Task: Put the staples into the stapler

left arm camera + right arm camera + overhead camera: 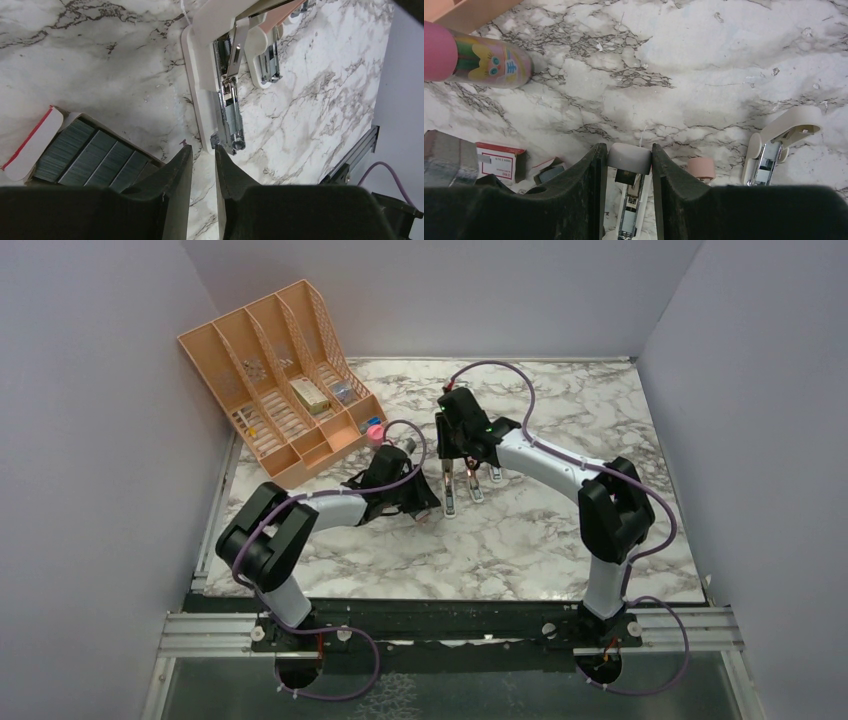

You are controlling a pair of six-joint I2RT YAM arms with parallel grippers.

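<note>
On the worktop (100, 60): stapler (227, 107) lies hinged open, magazine channel facing up; can't tell if it's already loaded. Second stapler (267, 60) just beside it.
Right end effector (628, 150): clamped on the stapler's raised white top arm.
Left end effector (203, 152): fingers nearly together with a narrow gap, nothing visible in it. It hovers between the staples and the stapler's front end.
Staples (90, 157): grey strips packed side by side in a flat tray (150, 162), just left of the left end effector; red-and-white sleeve (30, 145) at the tray's end.
Handling: likely light, stiff along the length, smooth metal, brittle at the glue line; a hard squeeze or bend probably snaps a strip.
Grip: pinch one strip across its long sides near the middle, gently, kept level.
Risk: strips sit tight together, so there is little room for a finger.
</note>
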